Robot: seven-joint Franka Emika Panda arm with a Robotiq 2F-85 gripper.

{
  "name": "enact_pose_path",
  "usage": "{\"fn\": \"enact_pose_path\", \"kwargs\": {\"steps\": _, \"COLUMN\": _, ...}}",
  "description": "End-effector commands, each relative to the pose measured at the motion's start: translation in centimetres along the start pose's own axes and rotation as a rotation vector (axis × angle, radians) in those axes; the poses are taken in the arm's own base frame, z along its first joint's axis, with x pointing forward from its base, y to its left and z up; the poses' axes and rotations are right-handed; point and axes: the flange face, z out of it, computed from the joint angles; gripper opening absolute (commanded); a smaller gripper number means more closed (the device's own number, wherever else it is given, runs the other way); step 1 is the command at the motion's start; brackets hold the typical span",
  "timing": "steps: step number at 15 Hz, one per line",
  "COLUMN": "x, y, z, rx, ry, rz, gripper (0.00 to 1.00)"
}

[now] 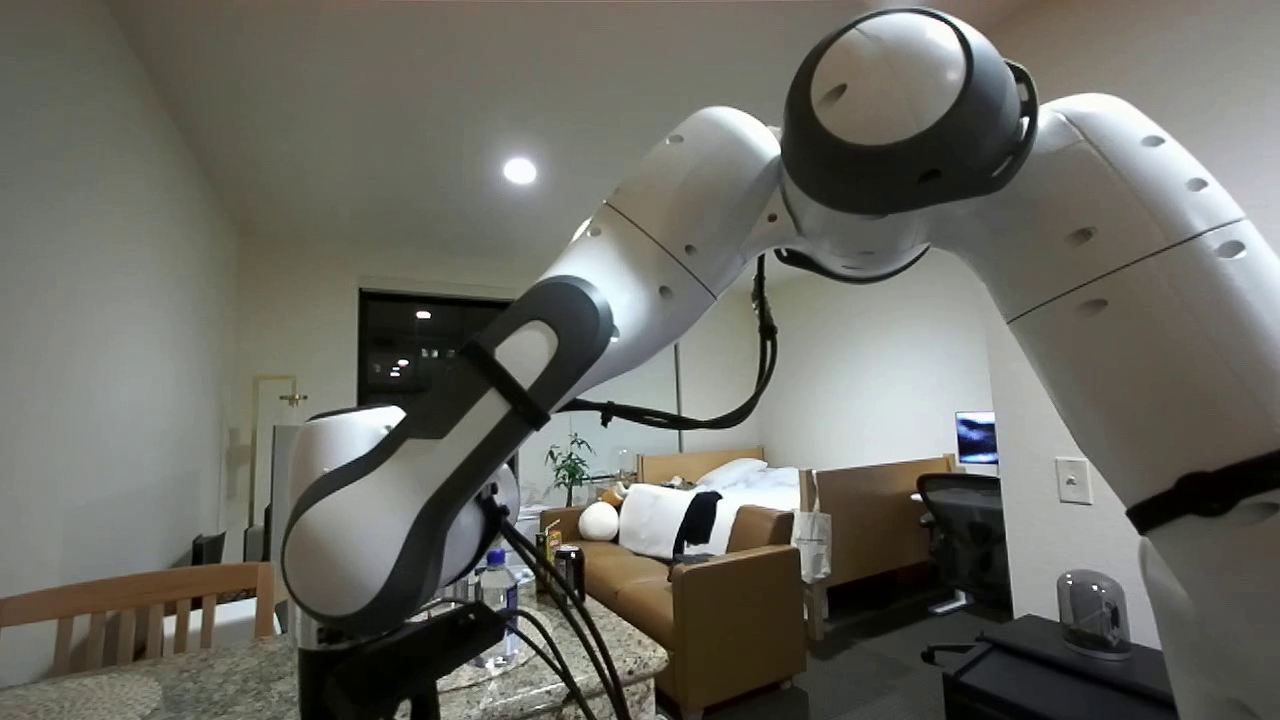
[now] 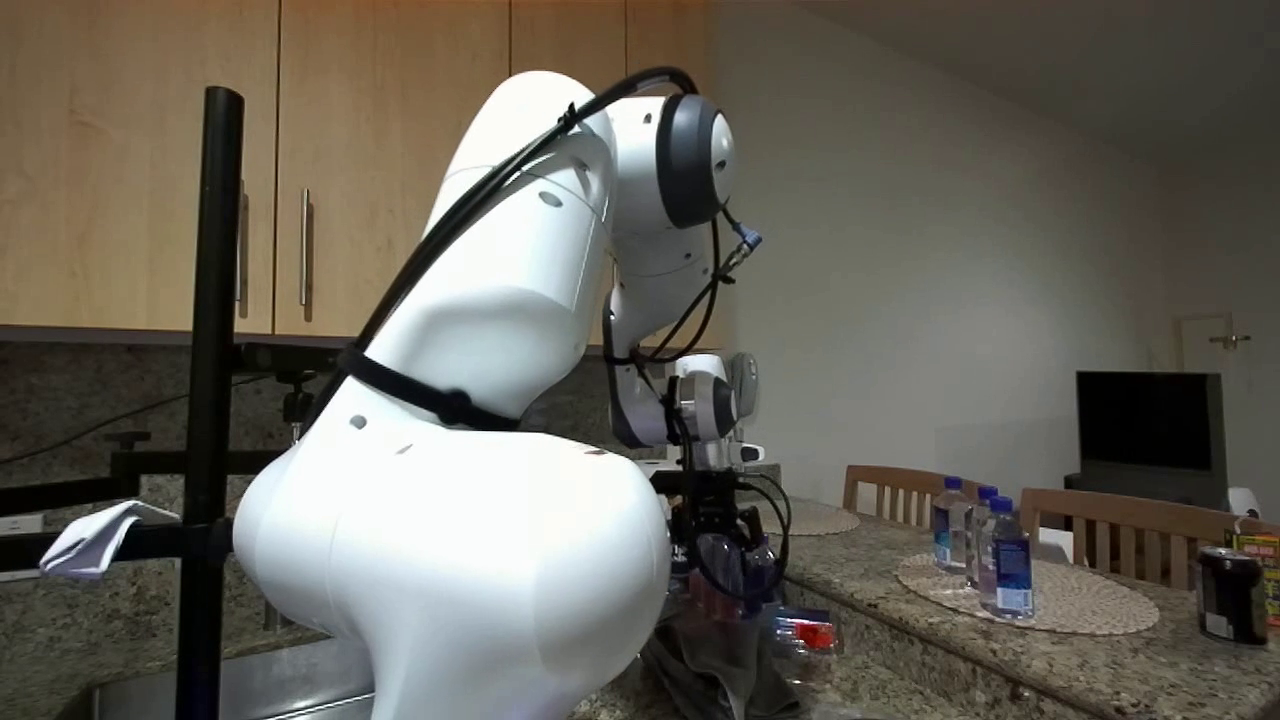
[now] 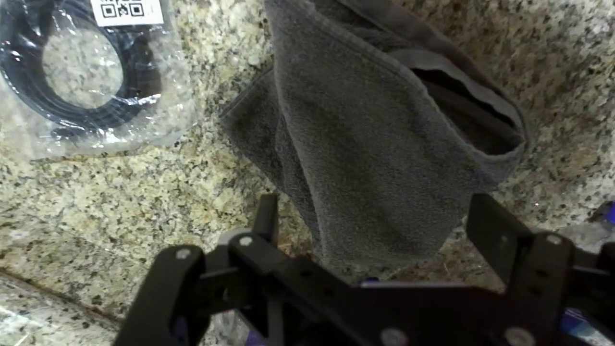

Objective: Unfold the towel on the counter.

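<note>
Your wrist view, inspected left to right, shows first a clear bag [image 3: 139, 101] lying flat on the desk [image 3: 129, 202], just beside the towel [image 3: 365, 144] but apart from it. The towel comes next, grey and folded, also on the desk: a lower layer's corner juts out at its left, a broad flap covers its middle, and its right edge gapes. Your hand [image 3: 372, 197] is spread wide and holds nothing, its fingers [image 3: 492, 235] appearing either side of the towel's lower end; whether they touch it, I cannot tell. Step under way, as judged: alignment ahead of a grasp, the unfolding not finished. Your next move calls for shifting toward that gaping edge, pinching its top layer only, and drawing it up and over, keeping clear of the bag.
</note>
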Motion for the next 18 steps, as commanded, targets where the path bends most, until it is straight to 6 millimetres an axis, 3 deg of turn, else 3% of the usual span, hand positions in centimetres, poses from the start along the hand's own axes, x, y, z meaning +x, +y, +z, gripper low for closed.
{"fn": "enact_pose_path", "kwargs": {"steps": 1, "x": 0.2, "y": -1.8, "z": 0.6, "rx": 0.009, "ry": -0.022, "rz": -0.041, "gripper": 1.0}}
{"fn": "enact_pose_path", "kwargs": {"steps": 9, "x": 0.4, "y": -6.1, "z": 2.2, "rx": 0.022, "ry": -0.076, "rz": -0.137, "gripper": 1.0}}
{"fn": "enact_pose_path", "kwargs": {"steps": 18, "x": 1.3, "y": -9.0, "z": 4.5, "rx": 0.014, "ry": -0.113, "rz": -0.164, "gripper": 1.0}}
